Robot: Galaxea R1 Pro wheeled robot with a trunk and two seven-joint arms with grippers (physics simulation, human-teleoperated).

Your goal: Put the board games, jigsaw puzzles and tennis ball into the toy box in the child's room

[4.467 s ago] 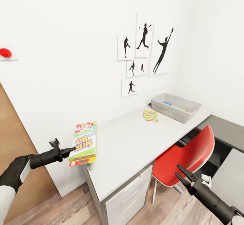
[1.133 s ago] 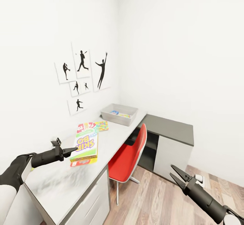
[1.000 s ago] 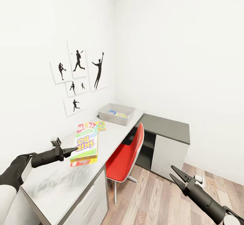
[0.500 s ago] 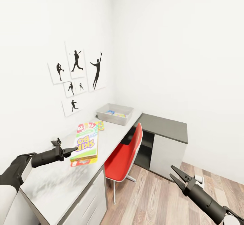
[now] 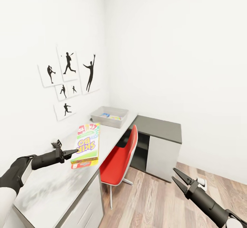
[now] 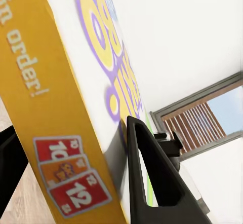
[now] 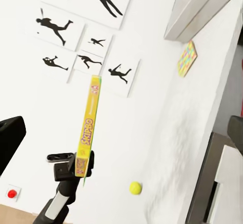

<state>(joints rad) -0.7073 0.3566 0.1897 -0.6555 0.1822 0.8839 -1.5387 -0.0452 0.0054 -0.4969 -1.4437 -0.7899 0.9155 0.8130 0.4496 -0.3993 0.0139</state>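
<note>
My head looks down along the table (image 5: 113,135) toward the corner. My left wrist camera sits tight against the Skip-Bo box (image 6: 66,97); my right wrist sees both from afar.

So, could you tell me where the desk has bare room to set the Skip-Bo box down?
The table is bare from its near end to below the held Skip-Bo box, apart from the tennis ball. More bare top lies between the jigsaw puzzle and that ball. The far end is crowded by the toy box.
</note>
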